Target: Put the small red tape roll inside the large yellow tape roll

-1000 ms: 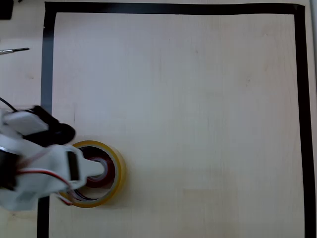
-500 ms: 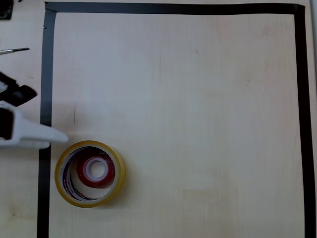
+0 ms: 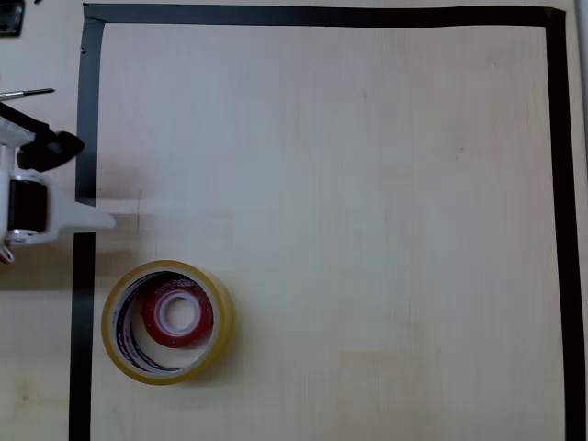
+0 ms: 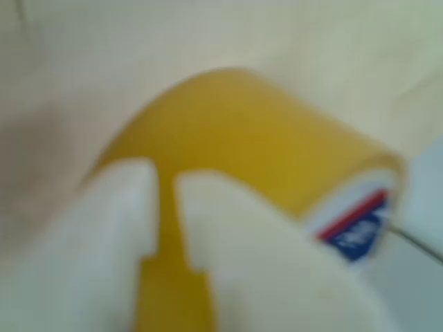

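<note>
Table (image 3: 367, 230): pale wood-grain top, evenly lit, seen from straight above in the overhead view. The landmark for every place below is the yellow roll.

Black border (image 3: 322, 15): a frame of black tape on the table, with one strip along the top, one down the right edge and one down the left. The left strip passes just left of the yellow roll, and the roll sits inside the frame.

Arm (image 3: 32, 207): white with black parts, at the left edge of the overhead view, above and left of the yellow roll and apart from it. Its white tip reaches across the left strip.

Yellow roll (image 3: 165, 322): lies flat in the lower-left part of the framed area. In the wrist view (image 4: 249, 138) it is a blurred yellow curve close behind the claw.

Red roll (image 3: 181, 315): lies flat inside the hole of the yellow roll, toward its upper right, with its white core facing up.

Metal tool (image 3: 28, 93): thin and pointed, outside the frame, far above and left of the yellow roll.

Writing: the yellow roll's inner core carries red and blue lines. In the wrist view a red stripe and a blue printed patch show on the core edge (image 4: 356, 221), too blurred to read.

Claw (image 4: 165, 214): two white fingers with a narrow gap between them, nearly closed, and nothing gripped. In the blurred wrist view I cannot tell whether they touch the yellow roll behind them.
</note>
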`<state>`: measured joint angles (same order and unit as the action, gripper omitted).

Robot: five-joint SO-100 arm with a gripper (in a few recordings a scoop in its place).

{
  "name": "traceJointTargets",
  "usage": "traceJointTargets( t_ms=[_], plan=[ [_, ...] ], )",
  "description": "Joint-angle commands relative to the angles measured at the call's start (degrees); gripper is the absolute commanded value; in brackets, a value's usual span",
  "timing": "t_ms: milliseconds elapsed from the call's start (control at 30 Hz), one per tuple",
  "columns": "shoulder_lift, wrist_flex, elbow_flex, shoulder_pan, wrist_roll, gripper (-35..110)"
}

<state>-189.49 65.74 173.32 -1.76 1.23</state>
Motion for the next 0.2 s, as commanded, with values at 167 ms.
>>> traceJointTargets(
  t_ms=[167],
  plan=[
    [-1.58,0.88,0.18,-0.44,-2.37,0]
  ],
)
